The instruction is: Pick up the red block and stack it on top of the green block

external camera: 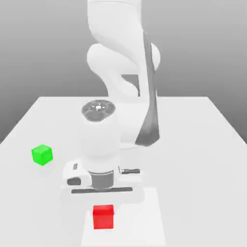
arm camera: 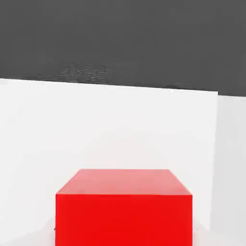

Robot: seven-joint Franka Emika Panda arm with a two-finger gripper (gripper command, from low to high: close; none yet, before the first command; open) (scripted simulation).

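Observation:
The red block (external camera: 103, 217) rests on the white table near its front edge, and it looms close and centred in the hand view (arm camera: 124, 211). My gripper (external camera: 103, 208) has come straight down over it, the hand sitting just above the block's top, and is shut on the block. The green block (external camera: 42, 155) stands alone on the table, off to the exterior view's left and farther back than the red one.
The white table (external camera: 193, 144) stretches bare to the exterior view's right and behind the hand. The arm's base and links (external camera: 125, 72) rise at the back middle. A paler rectangular patch (external camera: 149, 217) lies on the table around the red block.

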